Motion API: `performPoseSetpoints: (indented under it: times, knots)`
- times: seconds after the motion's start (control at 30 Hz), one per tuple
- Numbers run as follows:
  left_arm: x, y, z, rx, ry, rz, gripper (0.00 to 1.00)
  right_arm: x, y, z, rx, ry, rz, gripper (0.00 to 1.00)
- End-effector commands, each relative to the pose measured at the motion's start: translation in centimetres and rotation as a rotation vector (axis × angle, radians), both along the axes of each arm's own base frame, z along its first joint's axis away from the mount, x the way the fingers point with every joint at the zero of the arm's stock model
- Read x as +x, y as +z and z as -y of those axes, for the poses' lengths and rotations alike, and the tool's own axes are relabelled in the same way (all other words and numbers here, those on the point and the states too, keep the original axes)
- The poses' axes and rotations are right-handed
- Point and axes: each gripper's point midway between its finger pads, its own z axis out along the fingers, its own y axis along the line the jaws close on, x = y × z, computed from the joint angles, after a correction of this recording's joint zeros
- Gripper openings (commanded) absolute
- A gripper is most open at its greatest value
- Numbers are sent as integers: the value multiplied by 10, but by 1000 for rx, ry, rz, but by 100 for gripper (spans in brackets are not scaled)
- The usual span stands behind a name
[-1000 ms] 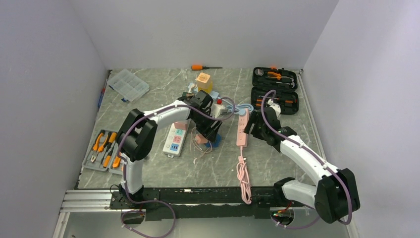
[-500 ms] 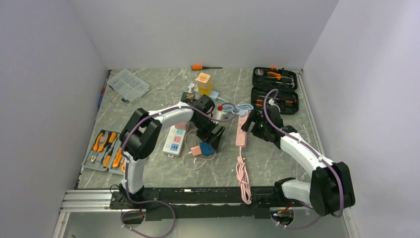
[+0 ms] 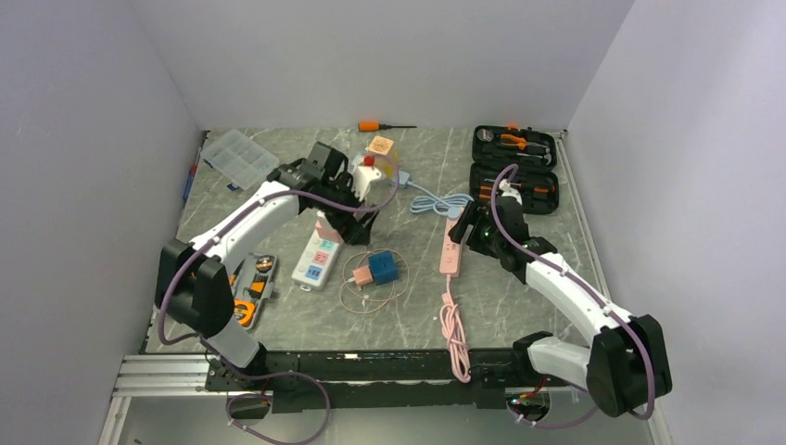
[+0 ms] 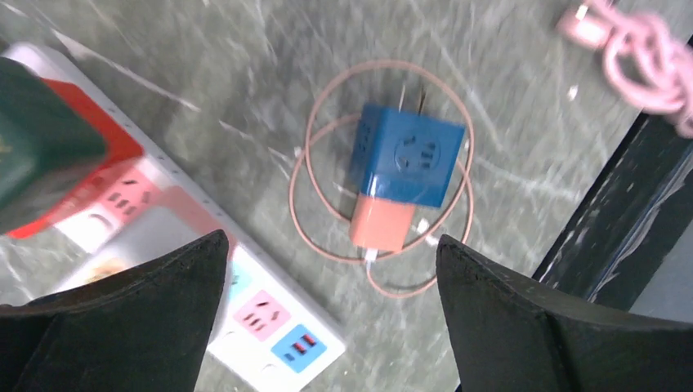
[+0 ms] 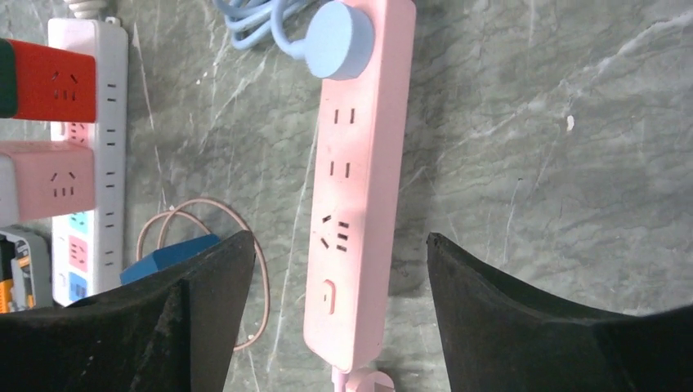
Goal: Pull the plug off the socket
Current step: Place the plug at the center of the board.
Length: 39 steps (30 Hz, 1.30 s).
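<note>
A blue cube plug (image 4: 406,161) with a pink charger (image 4: 382,224) stuck in it lies loose on the table inside a loop of thin pink cable, apart from the white socket strip (image 4: 270,327). My left gripper (image 4: 328,241) hangs open above them, holding nothing; in the top view the left gripper (image 3: 360,218) is over the strip's far end. A pink socket strip (image 5: 359,188) lies under my open right gripper (image 5: 339,237), whose fingers straddle it without touching. A round light-blue plug (image 5: 337,39) sits in the pink strip's far end.
A red cube (image 5: 53,82) and a pink cube (image 5: 49,192) stand plugged into the white strip. A black tool case (image 3: 514,167) is back right, a clear box (image 3: 240,158) back left, an orange screwdriver (image 3: 382,125) at the rear, and a pliers tray (image 3: 248,289) on the left.
My left gripper opened and let go of the blue cube plug, which now lies on the table. The left arm swung back and left. The right gripper stayed over the pink strip.
</note>
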Motion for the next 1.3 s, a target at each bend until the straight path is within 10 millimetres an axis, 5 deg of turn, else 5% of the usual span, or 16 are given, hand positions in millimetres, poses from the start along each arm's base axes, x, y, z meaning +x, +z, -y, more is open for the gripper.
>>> performPoseSetpoints:
  times: [0.0, 0.13, 0.27, 0.4, 0.57, 0.73, 1.0, 1.27]
  knots:
    - [-23, -53, -37, 166, -40, -16, 99, 6, 44, -5, -84, -15, 144, 76]
    - [-45, -63, -34, 123, -73, -58, 99, 0, 86, -56, -97, 136, 296, 69]
    - [-48, -32, -33, 59, -70, 0, 99, -3, 84, -119, -106, 338, 308, 72]
    - [-74, 22, -27, -64, -184, -6, 99, -6, 68, -169, -160, 496, 296, 83]
    - [-104, 81, -27, -224, -280, 23, 99, -4, 34, -211, -196, 616, 256, 85]
    - [-98, 92, -47, -212, -226, 55, 99, -20, 13, -255, -238, 750, 292, 84]
    - [-57, 89, -75, -139, -56, 145, 99, -58, -22, -287, -252, 954, 285, 83]
    - [-53, 70, -74, -152, -43, 112, 99, -94, -36, -237, -276, 994, 203, 76]
